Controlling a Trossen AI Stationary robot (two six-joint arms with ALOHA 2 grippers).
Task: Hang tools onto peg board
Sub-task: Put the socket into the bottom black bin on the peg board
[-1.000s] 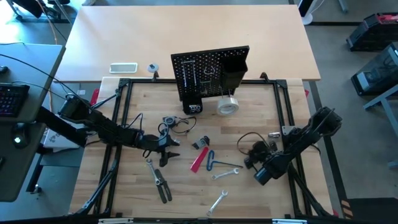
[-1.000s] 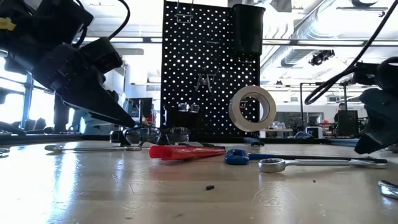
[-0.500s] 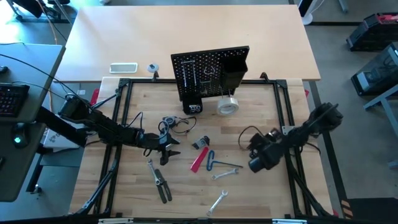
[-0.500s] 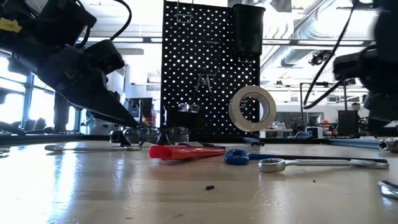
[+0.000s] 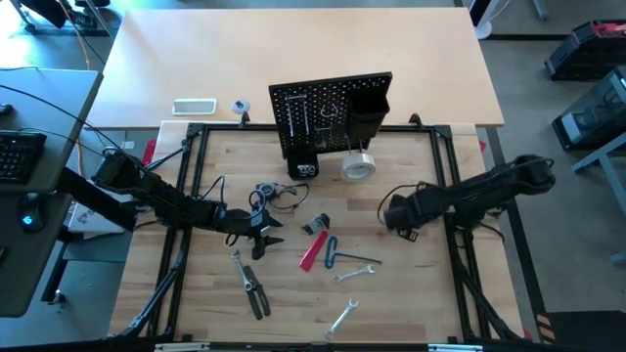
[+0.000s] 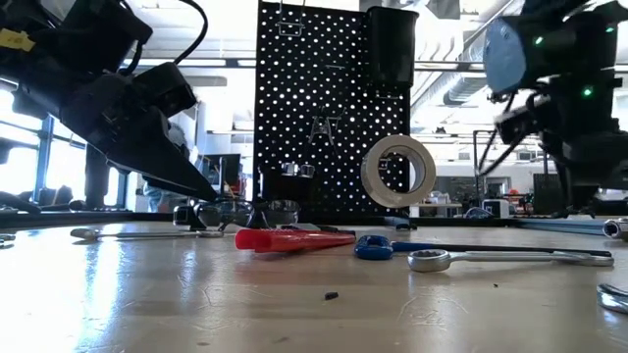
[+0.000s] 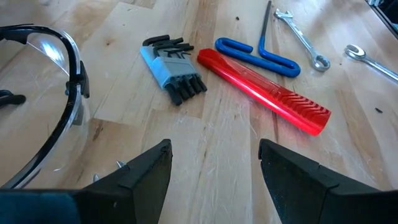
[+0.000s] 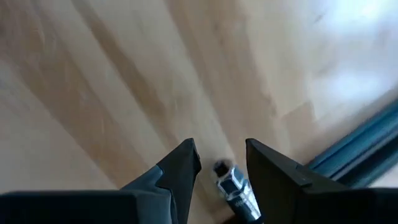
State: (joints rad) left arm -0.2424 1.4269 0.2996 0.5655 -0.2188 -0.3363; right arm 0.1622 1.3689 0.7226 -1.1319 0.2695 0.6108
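Observation:
The black peg board [image 5: 331, 112] stands upright at the table's far side, and the pale tape roll [image 5: 358, 166] hangs from it. The red-handled cutter [image 7: 264, 93], the blue-handled tool [image 7: 258, 56] and the hex keys [image 7: 174, 68] lie flat mid-table. Two silver wrenches [image 5: 357, 272] [image 5: 341, 318] and the black-handled pliers [image 5: 252, 286] lie nearer. My left gripper [image 7: 214, 168] is open and low over the wood, just left of the hex keys. My right gripper [image 8: 221, 152] hovers open right of centre [image 5: 394, 217]. A small silver bit [image 8: 230, 183] shows between its fingers; whether they touch it I cannot tell.
Safety glasses [image 7: 56, 106] lie close beside my left gripper. The black table frame [image 5: 455, 196] borders the work area, and a rail of it [image 8: 354, 149] shows in the right wrist view. A white flat device [image 5: 194, 106] lies on the far table. Bare wood lies between the cutter and my right gripper.
My right arm has risen off the table near its right edge and swung toward the table's far side, turning about as it went. My left arm and all the tools have kept still.

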